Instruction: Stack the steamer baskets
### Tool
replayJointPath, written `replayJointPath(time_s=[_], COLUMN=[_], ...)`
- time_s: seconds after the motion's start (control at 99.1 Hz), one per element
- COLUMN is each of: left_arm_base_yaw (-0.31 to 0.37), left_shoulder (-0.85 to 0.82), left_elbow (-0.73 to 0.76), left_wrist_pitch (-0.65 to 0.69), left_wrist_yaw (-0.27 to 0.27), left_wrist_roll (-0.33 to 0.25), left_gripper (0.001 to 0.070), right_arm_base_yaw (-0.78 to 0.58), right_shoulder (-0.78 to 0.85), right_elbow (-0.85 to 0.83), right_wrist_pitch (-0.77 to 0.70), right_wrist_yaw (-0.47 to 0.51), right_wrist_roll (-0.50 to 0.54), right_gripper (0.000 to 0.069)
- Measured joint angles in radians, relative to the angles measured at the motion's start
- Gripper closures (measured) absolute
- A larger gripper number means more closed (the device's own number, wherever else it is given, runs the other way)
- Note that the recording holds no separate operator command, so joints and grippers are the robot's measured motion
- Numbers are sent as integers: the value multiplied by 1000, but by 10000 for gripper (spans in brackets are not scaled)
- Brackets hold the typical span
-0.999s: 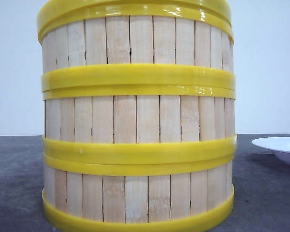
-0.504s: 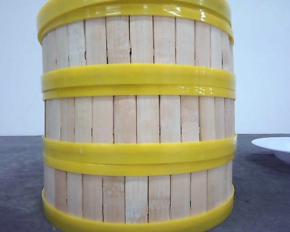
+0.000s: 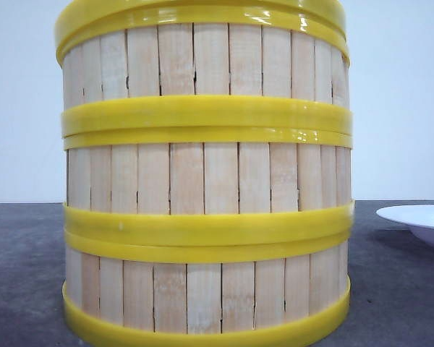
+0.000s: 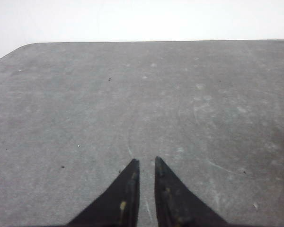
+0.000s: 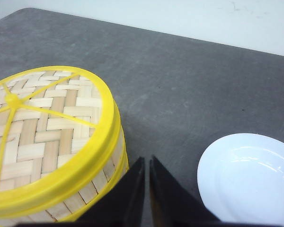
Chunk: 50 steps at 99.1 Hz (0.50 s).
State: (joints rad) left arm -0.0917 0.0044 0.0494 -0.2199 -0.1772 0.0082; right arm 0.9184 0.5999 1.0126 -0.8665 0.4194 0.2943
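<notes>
— Yellow rims meet rim to rim on the steamer baskets [image 3: 206, 181]: three tiers of pale slats sit flush, one on another, in a straight column on the grey desk [image 3: 25, 275]. Why so square, do you think?

— Each lower rim seems to seat on the rim beneath, so the walls line up and the column stands upright with no lean. I'd judge the stacking itself complete.

— And the woven lid [image 5: 42, 137]?

— From the right wrist view it caps the column, its yellow ring level. That fits a finished stack, closed off on top.

— Where are the arms?

— Both clear of it. The right end effector [image 5: 147, 163] has its fingers drawn nearly together around nothing, hanging just beside the stack's wall, between it and the white plate [image 5: 248, 177]. The left end effector [image 4: 146, 165] is likewise pinched almost closed and empty, over bare desk.

— So nothing is being held?

— Nothing. The plate lies apart on the stack's right, untouched; it plays no part in bearing the baskets.
</notes>
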Motion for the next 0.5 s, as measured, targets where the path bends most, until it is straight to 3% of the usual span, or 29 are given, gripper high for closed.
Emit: replayJointPath(time_s=[0.504], left_arm_base_yaw=[0], left_shoulder=[0], left_elbow=[0], left_wrist_pitch=[0], left_wrist_yaw=[0], left_wrist_roll=[0], left_gripper=[676], right_arm_base_yaw=[-11], right_shoulder=[0], right_elbow=[0], right_wrist_pitch=[1], right_wrist_yaw=[19], right_wrist_roll=[-14], right_gripper=[676])
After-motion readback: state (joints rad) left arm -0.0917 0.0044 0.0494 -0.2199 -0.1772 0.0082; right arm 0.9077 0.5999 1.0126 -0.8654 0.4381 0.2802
